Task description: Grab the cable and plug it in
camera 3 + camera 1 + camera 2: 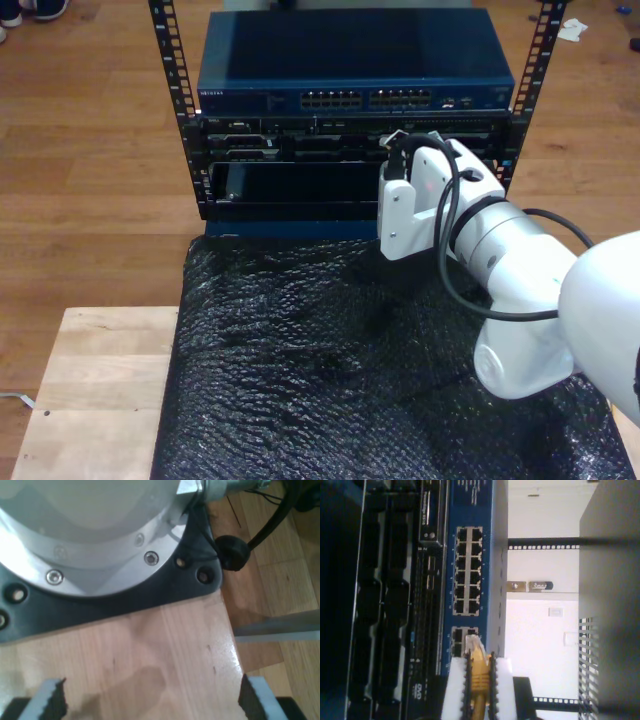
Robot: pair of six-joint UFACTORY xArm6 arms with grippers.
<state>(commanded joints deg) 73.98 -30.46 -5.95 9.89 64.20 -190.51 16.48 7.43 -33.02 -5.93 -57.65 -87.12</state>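
- Rack-side, mid-task: my second gripper (479, 690) has its jaws pinched narrow around the cable (478, 677), the yellow-orange jacket squeezed between two dark ridged pads (492, 680) just behind the plug.
- In the second wrist view, the clear plug (472, 642) juts out ahead of the pads, its tip right at the port rows of the blue switch (470, 580); you cannot tell from here whether it touches a socket.
- In the exterior view, the white arm (500, 260) reaches from four o'clock toward the rack (350, 150) at twelve, its wrist over the black bubble wrap (330, 370).
- My first gripper (150, 700) hangs over the wooden tabletop (150, 645), fingers spread wide and holding nothing, beside an arm's round base (90, 535).
- Handling, as a judgement: expect a light, limp cable with a small, brittle plug and latch tab. Hold the jacket close behind the plug, as now, so the tip stays stiff; grip farther back and it will likely droop off line.
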